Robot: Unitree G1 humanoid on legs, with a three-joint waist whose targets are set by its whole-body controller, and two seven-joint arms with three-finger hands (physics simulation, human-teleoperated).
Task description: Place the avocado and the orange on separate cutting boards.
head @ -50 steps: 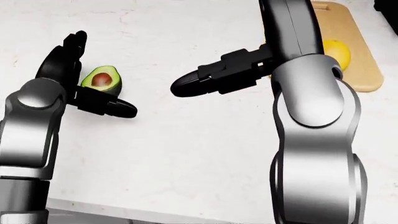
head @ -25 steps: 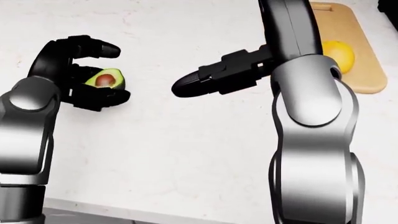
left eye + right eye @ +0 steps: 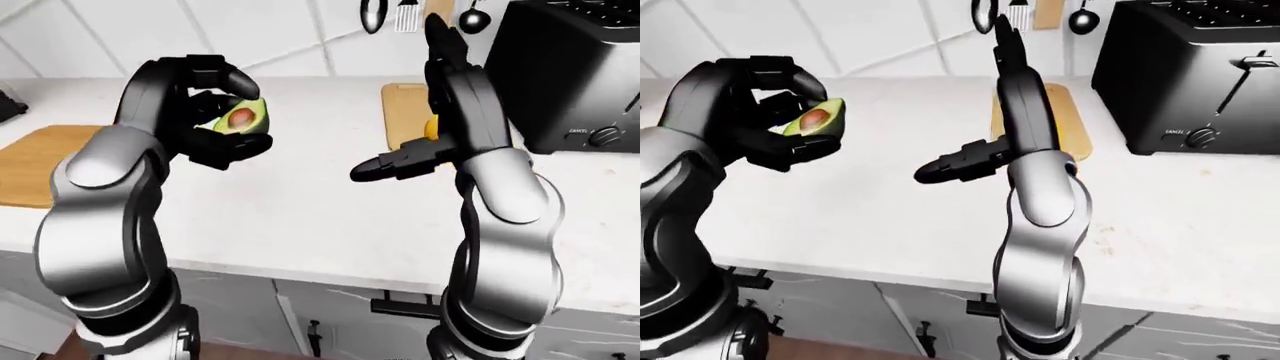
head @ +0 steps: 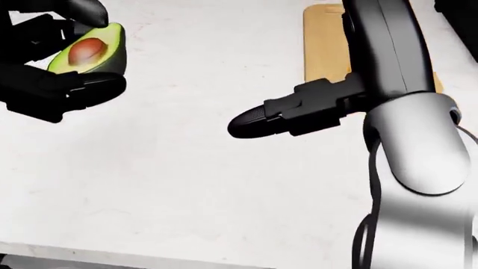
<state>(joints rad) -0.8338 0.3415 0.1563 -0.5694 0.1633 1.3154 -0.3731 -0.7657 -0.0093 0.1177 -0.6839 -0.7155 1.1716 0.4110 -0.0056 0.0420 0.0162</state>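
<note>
We hold the avocado in our left hand, fingers curled round it from above and below, the cut face with its brown pit turned toward our cameras. In the left-eye view it sits at upper left of centre, raised clear of the white tabletop. We judge it is carried high so that it can travel to a board without dragging on the surface.

The free cutting board lies at the far left edge of the left-eye view, partly hidden behind our left arm. It carries nothing that we can see, so it looks like the place for the avocado. The hand is well apart from it and would need to swing toward the left of the frame.

The second cutting board lies at upper centre-right, beside the black toaster. A sliver of the orange shows on it, mostly hidden by our right forearm, so that half of the task seems done.

Our right hand holds nothing; in the head view it hangs mid-frame above the bare tabletop, its fingers stretched together toward the top of the frame, apparently parked out of the way. Utensils hang on the wall at the top.
</note>
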